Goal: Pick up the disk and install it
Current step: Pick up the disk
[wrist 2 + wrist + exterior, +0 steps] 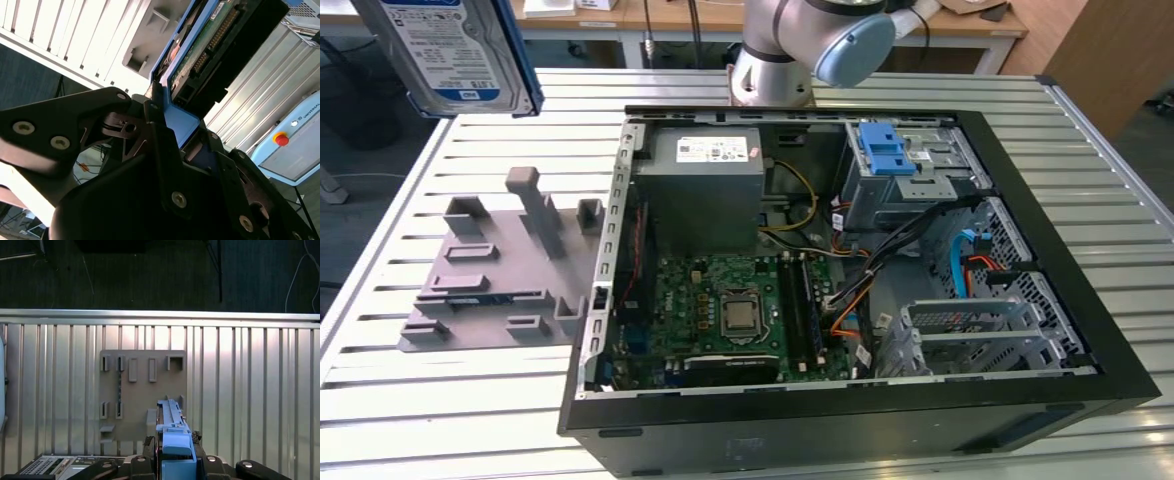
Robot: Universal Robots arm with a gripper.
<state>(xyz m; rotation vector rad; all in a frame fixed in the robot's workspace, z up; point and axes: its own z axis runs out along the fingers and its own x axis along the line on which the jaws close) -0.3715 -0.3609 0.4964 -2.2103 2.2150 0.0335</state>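
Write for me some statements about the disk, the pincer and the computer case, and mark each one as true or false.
1. The pincer is shut on the disk. True.
2. The disk sits in the drive cage. False: it is held in the air, outside the computer case.
3. The case lies open, with its motherboard showing. True.
4. The grey holder stands inside the case. False: it stands on the slatted table, at the exterior view's left of the case.

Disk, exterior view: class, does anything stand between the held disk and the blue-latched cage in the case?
Nothing visible blocks a way in from above. The disk hangs high at the exterior view's left; the case lies open on top. The power supply sits between disk and cage, but low inside the case.
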